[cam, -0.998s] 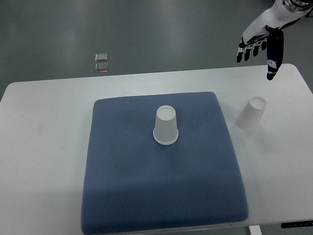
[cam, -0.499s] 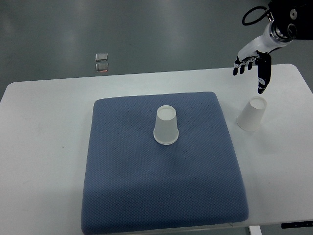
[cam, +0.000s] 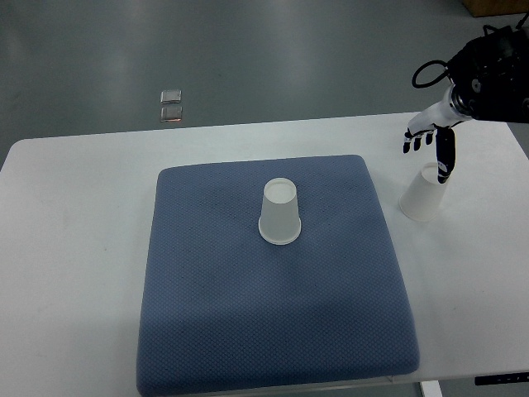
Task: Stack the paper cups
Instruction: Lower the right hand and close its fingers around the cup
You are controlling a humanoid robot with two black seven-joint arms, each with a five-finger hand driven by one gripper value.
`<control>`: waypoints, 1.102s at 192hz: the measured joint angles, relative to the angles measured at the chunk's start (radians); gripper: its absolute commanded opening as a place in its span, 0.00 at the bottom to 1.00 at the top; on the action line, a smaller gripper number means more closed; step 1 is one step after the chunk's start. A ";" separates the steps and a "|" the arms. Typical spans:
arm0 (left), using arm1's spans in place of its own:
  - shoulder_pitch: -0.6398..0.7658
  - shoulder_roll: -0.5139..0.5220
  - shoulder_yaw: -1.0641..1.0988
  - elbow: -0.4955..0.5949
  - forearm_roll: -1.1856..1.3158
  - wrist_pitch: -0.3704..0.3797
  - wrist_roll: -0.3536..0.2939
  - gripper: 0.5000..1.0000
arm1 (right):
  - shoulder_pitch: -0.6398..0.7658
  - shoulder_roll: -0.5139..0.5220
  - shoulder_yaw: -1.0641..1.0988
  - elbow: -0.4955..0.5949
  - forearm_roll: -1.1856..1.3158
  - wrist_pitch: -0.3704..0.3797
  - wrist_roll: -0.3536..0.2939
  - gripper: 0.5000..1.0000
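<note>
One white paper cup [cam: 280, 212] stands upside down near the middle of the blue pad [cam: 273, 331]. A second white paper cup [cam: 423, 196] stands upside down on the white table, right of the pad. My right hand [cam: 431, 147] hangs just above that second cup with its black-tipped fingers spread and pointing down, its thumb overlapping the cup's top edge. It holds nothing. The left arm does not show.
The white table [cam: 74, 248] carries the blue pad, which covers most of its middle. Two small square floor fittings [cam: 171, 107] lie on the grey floor beyond the table's far edge. The pad's right edge runs close to the second cup.
My right hand has come down and slightly left from high above the table's far right corner to just over the cup on the table. Both cups stayed put.
</note>
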State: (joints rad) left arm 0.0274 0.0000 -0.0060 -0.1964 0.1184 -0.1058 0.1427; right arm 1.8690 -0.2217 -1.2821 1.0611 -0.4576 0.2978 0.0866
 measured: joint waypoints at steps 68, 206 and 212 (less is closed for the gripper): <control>0.021 0.000 -0.001 0.002 0.000 0.000 0.000 1.00 | -0.109 0.042 -0.034 -0.067 0.007 -0.060 -0.002 0.83; 0.029 0.000 -0.003 0.002 0.000 0.002 0.000 1.00 | -0.189 0.043 -0.027 -0.108 0.010 -0.128 -0.011 0.82; 0.029 0.000 -0.004 0.003 0.000 0.005 0.000 1.00 | -0.192 0.044 -0.026 -0.110 0.010 -0.128 -0.011 0.82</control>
State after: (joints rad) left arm 0.0568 0.0000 -0.0097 -0.1936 0.1181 -0.1011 0.1427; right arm 1.6771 -0.1778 -1.3083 0.9511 -0.4478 0.1699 0.0753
